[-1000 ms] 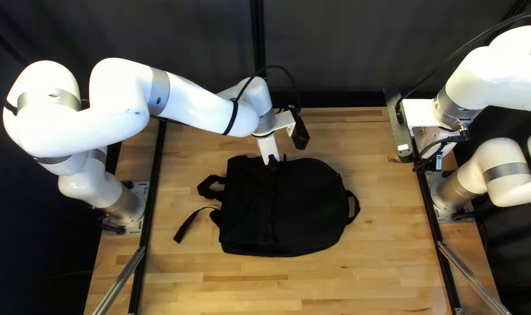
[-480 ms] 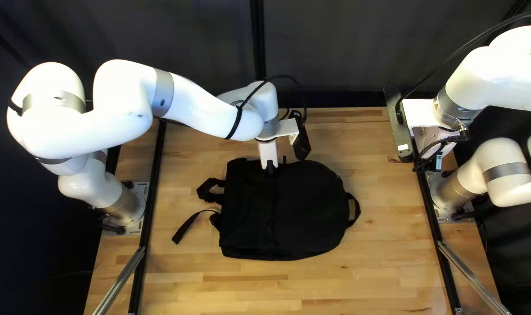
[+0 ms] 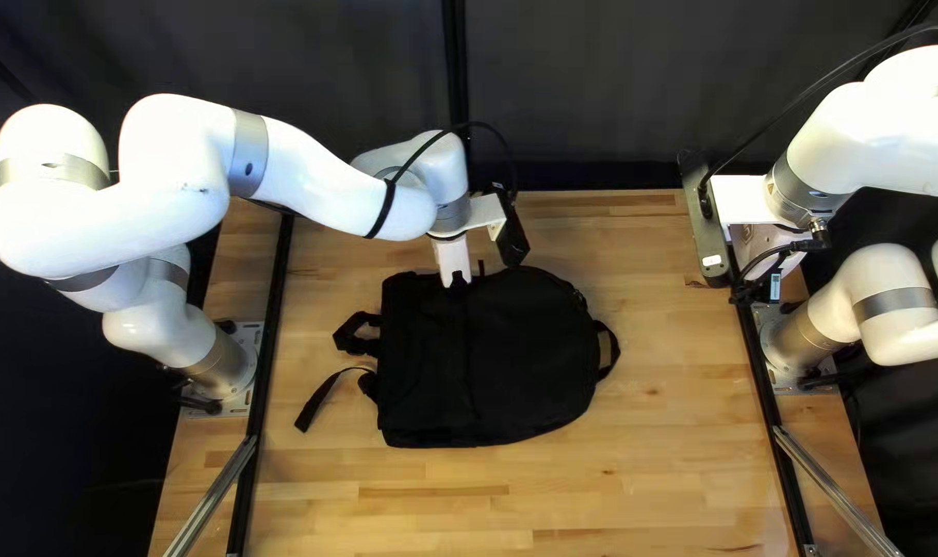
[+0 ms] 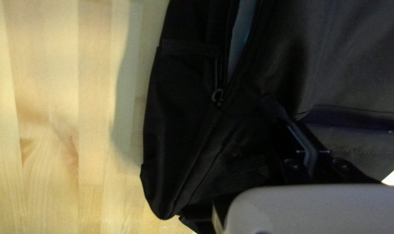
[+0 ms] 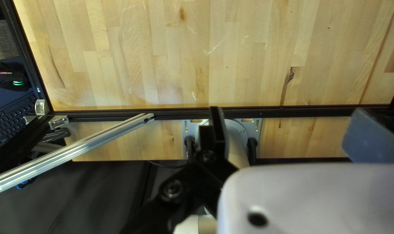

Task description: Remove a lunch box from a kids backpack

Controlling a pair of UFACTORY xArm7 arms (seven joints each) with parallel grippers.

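Backpack (image 3: 484, 356) farther leftward than before, far edge in left jaws

Backpack (image 3: 484, 356): black fabric, lying flat on the desk (image 3: 670, 464), roughly centre in the top left view. Rounded end with a small carry loop (image 3: 606, 350) points to the right of that view and the squarer end to the left. On the left side a short strap loop (image 3: 353, 334) sticks out and a long loose strap (image 3: 326, 394) trails across the wood toward the near left. Far edge is bunched up and pinched in the left end effector (image 3: 459, 280). In the left wrist view the zipper is partly open, with the zipper pull (image 4: 218, 96) at the bottom of the gap. A pale sliver (image 4: 237, 39) with a teal edge shows inside it; can't tell if it's the lunch box.
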